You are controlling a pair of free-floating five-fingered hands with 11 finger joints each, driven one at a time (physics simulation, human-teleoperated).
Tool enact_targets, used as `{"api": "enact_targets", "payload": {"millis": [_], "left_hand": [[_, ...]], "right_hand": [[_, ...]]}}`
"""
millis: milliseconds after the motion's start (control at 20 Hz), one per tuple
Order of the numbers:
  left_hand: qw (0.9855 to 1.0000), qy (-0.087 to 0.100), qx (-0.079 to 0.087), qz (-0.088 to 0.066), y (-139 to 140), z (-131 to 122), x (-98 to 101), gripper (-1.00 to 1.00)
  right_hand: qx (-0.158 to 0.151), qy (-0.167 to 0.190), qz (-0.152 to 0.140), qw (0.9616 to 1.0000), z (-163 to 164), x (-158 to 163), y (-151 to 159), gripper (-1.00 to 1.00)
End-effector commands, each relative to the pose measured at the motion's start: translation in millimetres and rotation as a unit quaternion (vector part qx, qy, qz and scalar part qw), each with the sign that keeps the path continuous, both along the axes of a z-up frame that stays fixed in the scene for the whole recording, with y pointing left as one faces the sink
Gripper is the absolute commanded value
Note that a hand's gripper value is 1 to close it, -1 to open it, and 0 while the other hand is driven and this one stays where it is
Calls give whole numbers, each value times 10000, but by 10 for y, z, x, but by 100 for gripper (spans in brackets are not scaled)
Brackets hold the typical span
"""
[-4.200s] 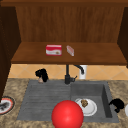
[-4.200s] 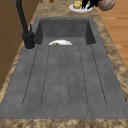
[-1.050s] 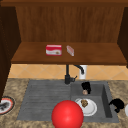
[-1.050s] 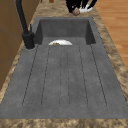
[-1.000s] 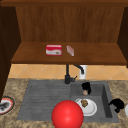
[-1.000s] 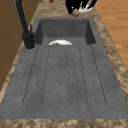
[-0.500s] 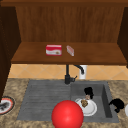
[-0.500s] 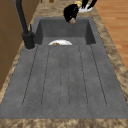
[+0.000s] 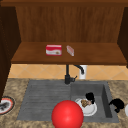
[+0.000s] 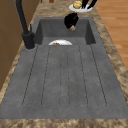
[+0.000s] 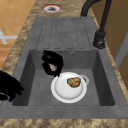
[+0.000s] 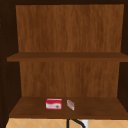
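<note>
My left hand (image 9: 90, 96) hangs inside the sink basin (image 9: 106, 100), just above the far rim of a white plate (image 9: 90, 110). Its fingers are curled round a small brownish piece (image 11: 52, 67); the same hand (image 10: 71, 20) and piece (image 10: 72, 28) appear in the left side view. A brown lump of food (image 11: 74, 82) lies on the plate (image 11: 62, 90), to the left of that hand (image 11: 52, 61). My right hand (image 9: 117, 103) stays idle above the counter right of the sink, also at the left edge of the right side view (image 11: 8, 86).
A black faucet (image 9: 67, 75) stands behind the basin, with a white strip on the wall behind it. A red ball (image 9: 67, 114) sits at the front. The shelf holds a red box (image 9: 53, 49) and a small pack (image 9: 70, 50). A red-rimmed plate (image 9: 5, 105) lies left; another plate holds yellow food (image 10: 78, 4).
My left hand has come in from above the counter's left and sunk into the basin, closer to the white plate. The right hand has not moved.
</note>
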State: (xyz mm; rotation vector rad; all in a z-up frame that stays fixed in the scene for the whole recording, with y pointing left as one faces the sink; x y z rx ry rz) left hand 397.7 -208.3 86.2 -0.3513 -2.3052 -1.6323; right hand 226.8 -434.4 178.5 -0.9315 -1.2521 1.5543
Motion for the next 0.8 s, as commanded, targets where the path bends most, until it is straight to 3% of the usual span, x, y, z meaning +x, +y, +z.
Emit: {"api": "enact_targets", "payload": {"millis": [0,350,750], "left_hand": [[9993,-291,-216,82,-7,-227,0,100],[9994,-266,-199,44,-30,-630,-3,100],[9974,-693,-174,49,-133,-1060,145,100]], "right_hand": [[0,0,0,10000,0,0,0,0],[0,0,0,10000,0,0,0,0],[0,0,0,10000,0,0,0,0]]}}
